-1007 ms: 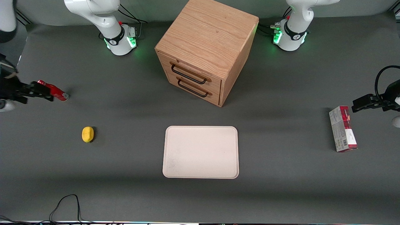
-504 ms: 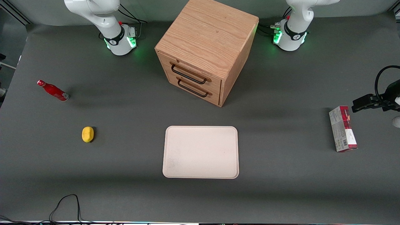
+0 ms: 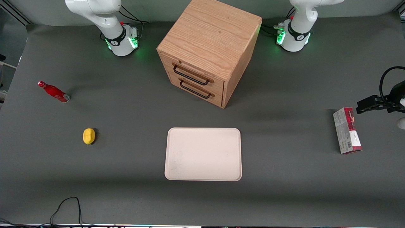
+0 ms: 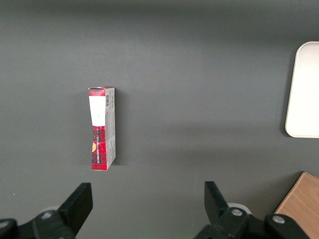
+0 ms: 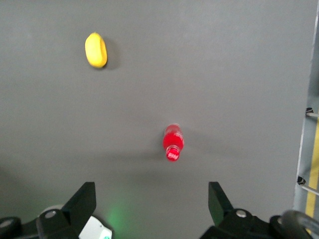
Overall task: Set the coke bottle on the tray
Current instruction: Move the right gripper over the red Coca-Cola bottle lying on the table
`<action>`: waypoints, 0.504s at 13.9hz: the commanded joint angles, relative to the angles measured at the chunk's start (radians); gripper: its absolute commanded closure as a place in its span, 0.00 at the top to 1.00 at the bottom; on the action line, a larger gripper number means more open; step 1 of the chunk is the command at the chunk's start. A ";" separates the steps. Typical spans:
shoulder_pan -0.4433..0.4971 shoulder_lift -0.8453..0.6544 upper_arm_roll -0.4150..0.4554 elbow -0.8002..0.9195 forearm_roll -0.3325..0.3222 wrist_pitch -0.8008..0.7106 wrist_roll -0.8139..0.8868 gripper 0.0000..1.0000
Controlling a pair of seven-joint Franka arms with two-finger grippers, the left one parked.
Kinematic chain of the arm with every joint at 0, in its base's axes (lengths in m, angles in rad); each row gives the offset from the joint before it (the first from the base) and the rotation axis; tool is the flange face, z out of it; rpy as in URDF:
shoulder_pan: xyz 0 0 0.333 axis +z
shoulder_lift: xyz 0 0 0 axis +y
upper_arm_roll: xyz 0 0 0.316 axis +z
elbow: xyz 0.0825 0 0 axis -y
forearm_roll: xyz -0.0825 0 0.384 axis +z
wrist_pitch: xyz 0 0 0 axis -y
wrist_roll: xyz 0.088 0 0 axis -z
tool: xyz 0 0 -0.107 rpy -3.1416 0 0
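With the gripper (image 5: 149, 204) high above the table (image 3: 126, 196) and its fingers (image 5: 82, 199) spread wide, nothing is held. The bottle (image 3: 53, 92) stands alone at the working arm's end, directly under the gripper. From the bottle, the lemon (image 3: 89, 136) sits at about 5 o'clock in the front view. The tray (image 3: 203, 154) lies well apart, at mid-table, at 6 o'clock from the cabinet (image 3: 208, 50).

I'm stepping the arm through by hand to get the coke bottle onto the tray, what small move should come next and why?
Probably lower the gripper straight toward the coke bottle, staying open. The wrist view shows the fingers spread wide and high above the table, with nothing between them. The bottle stands toward the working arm's end, well apart from the lemon, and the tray is bare.
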 commanded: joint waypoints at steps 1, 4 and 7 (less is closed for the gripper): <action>0.016 -0.178 0.003 -0.186 -0.062 0.052 0.044 1.00; 0.016 -0.215 -0.003 -0.240 -0.148 0.109 0.024 1.00; 0.022 -0.171 -0.029 -0.284 -0.159 0.187 0.017 1.00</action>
